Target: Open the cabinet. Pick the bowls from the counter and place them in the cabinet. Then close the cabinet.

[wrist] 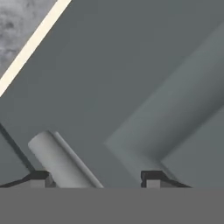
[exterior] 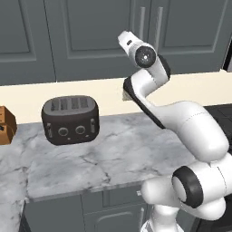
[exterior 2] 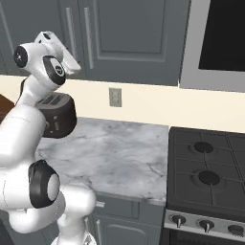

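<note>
Marble counter [exterior: 113, 149] carries one toaster [exterior: 70, 119]. Two cabinet [exterior: 99, 31] handles [exterior: 158, 27] are closed. Gripper [wrist: 94, 179] jaws stand apart around one handle.

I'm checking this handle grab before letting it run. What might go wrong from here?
1. In the hand view the handle sits close to one fingertip, not centred between the two, so the closing gripper may pinch it off-centre and slip.
2. The cabinet doors are still shut; a weak grip could slide off when pulling.
3. The toaster stands on the counter below the arm's path.
</note>
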